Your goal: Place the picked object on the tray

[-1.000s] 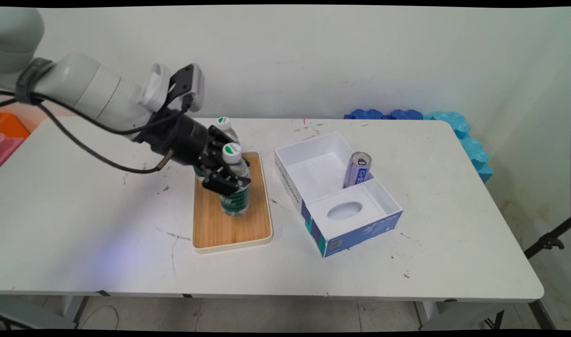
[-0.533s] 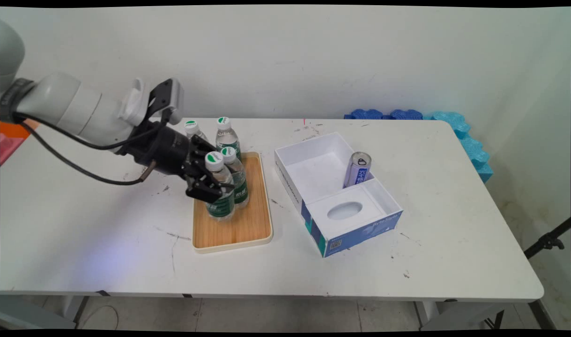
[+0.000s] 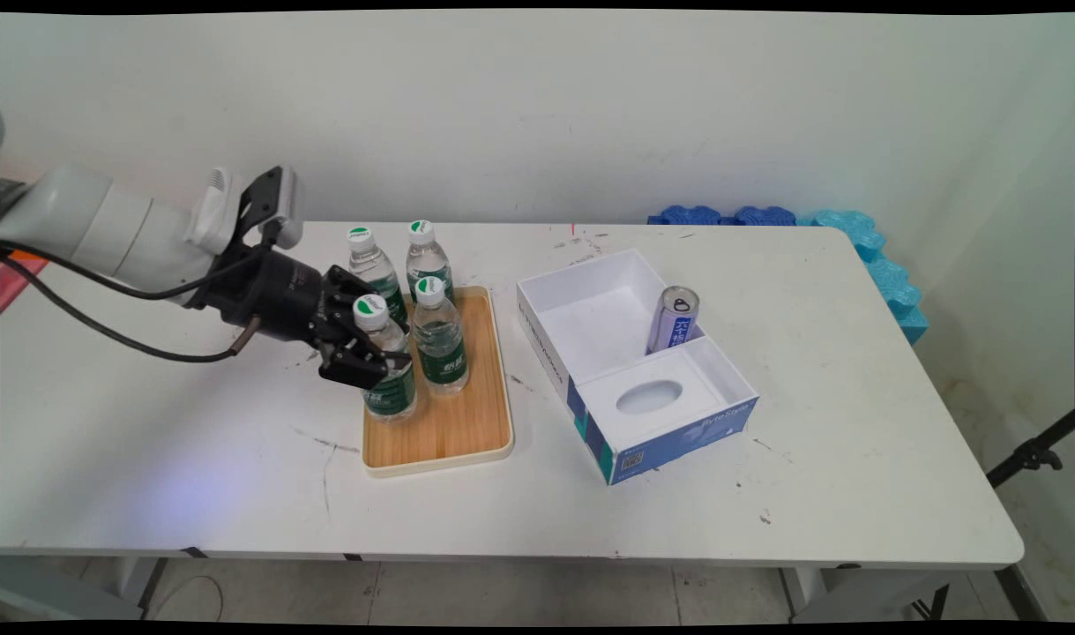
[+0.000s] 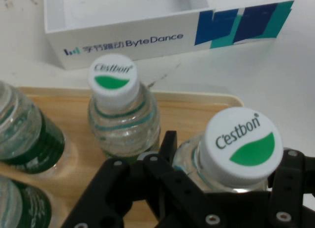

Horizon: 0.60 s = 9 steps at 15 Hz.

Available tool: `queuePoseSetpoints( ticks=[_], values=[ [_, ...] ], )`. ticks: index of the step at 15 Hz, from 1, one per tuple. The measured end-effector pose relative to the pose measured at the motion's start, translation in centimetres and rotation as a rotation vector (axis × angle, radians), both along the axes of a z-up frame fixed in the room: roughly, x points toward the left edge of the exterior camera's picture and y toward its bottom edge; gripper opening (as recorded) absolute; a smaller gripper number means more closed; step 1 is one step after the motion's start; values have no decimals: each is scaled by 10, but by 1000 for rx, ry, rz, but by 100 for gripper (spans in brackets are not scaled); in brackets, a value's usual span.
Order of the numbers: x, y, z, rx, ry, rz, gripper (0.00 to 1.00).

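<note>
gripper [image 3: 374,351] closed on bottle [image 3: 387,388] | tray [image 3: 466,441] | three bottles beside

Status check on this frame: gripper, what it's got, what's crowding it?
Gripper shut on front-left water bottle, bottle upright at wooden tray left edge. Three more bottles close beside and behind. White box with can stands clear to the right.
</note>
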<state>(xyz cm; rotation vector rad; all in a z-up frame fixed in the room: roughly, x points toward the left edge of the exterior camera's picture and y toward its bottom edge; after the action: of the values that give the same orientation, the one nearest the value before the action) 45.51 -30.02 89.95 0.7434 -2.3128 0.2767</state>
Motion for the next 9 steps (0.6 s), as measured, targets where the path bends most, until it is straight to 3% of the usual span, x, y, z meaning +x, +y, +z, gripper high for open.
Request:
queuePoseSetpoints(
  ticks=[9],
  values=[
    [20, -6, -30, -4, 16, 55, 0]
  ],
)
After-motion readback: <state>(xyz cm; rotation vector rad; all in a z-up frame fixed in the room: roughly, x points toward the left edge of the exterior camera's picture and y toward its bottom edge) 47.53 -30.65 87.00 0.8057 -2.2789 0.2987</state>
